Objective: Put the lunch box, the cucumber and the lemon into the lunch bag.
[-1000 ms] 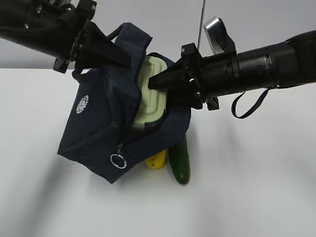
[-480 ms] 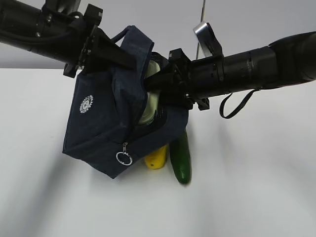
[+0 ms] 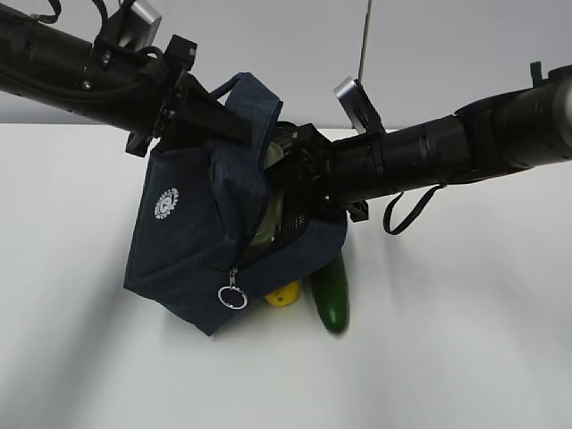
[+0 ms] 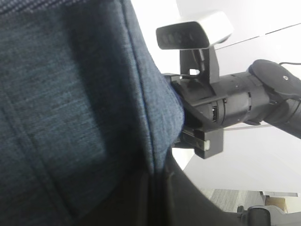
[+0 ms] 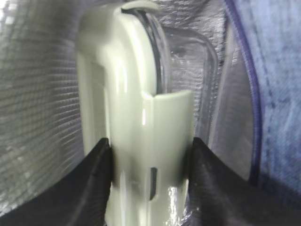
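The navy lunch bag [image 3: 192, 246] is tilted, its open mouth facing right, its ring pull [image 3: 233, 298] hanging at the front. My left gripper [image 3: 207, 116] is shut on the bag's upper flap by a handle; in the left wrist view navy fabric [image 4: 70, 103] fills the left half. My right gripper [image 3: 284, 183] is shut on the lunch box [image 5: 141, 117], sage-green lid and clear body, and reaches into the bag's silver-lined inside. A sliver of the box [image 3: 268, 219] shows at the mouth. The lemon [image 3: 284, 294] and the cucumber [image 3: 330, 295] lie on the table under the bag's right edge.
The white table [image 3: 447, 357] spreads around the bag. A black strap [image 3: 407, 210] hangs from the right arm. The right arm's camera mount [image 4: 195, 35] shows in the left wrist view. A thin upright rod [image 3: 365, 40] stands behind.
My right gripper has pushed the lunch box leftward, deeper into the bag, until it is almost hidden. The bag and my left gripper have shifted slightly right. Lemon and cucumber stayed put.
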You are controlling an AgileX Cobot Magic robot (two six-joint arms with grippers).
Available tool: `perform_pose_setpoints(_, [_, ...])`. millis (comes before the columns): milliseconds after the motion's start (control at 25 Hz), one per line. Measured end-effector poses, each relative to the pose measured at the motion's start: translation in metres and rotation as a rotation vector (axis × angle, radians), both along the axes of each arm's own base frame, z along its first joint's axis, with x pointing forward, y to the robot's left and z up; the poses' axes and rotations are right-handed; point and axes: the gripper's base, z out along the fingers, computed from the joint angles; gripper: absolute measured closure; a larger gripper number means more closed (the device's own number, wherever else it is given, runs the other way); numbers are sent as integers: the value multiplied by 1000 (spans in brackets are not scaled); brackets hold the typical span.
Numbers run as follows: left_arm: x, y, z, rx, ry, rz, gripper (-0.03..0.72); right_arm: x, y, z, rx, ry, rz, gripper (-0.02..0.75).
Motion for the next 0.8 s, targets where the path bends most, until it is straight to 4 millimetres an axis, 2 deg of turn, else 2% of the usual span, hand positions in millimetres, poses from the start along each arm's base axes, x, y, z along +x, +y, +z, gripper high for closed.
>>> perform_pose_setpoints(560, [3, -1, -5, 4, -5, -2, 695, 6, 0, 2, -17, -40, -15, 384])
perform_pose_setpoints(800, [3, 0, -6, 6, -8, 0, 695, 12, 1, -3, -18, -38, -15, 384])
